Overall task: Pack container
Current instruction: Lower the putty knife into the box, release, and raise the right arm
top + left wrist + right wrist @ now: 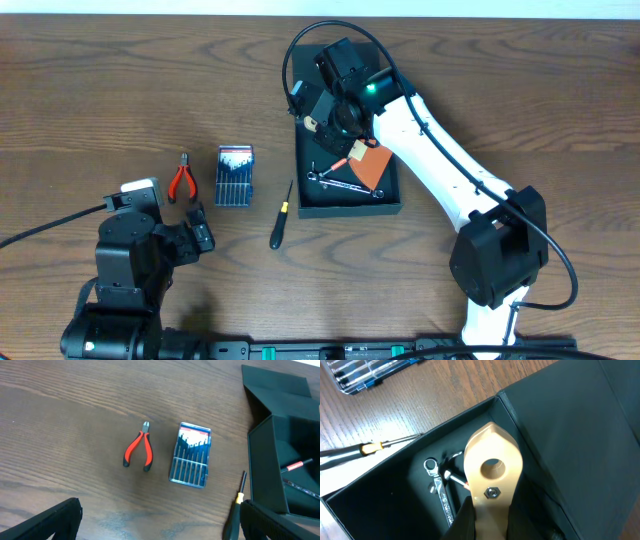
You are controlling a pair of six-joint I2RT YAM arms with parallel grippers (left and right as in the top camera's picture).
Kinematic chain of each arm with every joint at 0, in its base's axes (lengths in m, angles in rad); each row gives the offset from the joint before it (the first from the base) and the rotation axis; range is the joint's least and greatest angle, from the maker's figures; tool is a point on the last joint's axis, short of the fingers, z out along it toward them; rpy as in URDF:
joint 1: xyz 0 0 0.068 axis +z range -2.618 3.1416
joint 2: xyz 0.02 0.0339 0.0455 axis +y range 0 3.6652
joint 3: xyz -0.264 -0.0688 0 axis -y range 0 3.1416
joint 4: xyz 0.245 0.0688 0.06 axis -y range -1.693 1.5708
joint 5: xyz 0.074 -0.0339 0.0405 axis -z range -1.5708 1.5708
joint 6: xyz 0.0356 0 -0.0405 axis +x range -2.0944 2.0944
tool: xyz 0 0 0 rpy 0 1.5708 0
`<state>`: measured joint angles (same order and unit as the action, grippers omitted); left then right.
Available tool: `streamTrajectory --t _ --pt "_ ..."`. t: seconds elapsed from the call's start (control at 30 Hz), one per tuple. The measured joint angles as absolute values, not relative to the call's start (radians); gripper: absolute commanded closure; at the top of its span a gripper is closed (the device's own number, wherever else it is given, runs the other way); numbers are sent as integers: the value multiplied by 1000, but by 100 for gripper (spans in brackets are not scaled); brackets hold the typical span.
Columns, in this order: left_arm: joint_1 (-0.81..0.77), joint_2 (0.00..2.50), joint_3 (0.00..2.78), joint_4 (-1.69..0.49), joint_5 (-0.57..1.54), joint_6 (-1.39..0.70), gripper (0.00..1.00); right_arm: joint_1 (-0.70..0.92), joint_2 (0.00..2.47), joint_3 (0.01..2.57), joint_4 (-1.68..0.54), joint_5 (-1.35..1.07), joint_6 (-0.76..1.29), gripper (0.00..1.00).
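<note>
The dark teal container [350, 210] stands open at the middle of the table, its flap lid [345, 45] folded back. My right gripper [338, 118] hovers over it, shut on a tan tool handle [491, 472] with a hole and a nut. An orange flat piece [373, 166] shows just beyond that gripper. A silver wrench [340, 183] lies on the container floor [380, 495], also visible as the wrench [440, 491] under the handle. My left gripper [190, 232] is open and empty near the front left, its fingers [50, 522] wide apart over bare wood.
Red-handled pliers [180, 181] [139, 451], a blue-and-white bit case [236, 175] [190, 455] and a black screwdriver with a yellow collar [281, 215] [239, 502] lie on the table left of the container.
</note>
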<state>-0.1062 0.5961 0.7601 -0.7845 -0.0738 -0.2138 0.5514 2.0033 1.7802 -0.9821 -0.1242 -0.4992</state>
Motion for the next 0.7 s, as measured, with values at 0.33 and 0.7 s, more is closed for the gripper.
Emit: streamTrajectory --t 0.33,0.7 --pt "-106 596 760 -785 -74 -214 2 552 2004 1779 -982 -125 -498 99" --pt "-106 596 760 -785 -74 -214 2 552 2004 1777 -991 -126 -483 99"
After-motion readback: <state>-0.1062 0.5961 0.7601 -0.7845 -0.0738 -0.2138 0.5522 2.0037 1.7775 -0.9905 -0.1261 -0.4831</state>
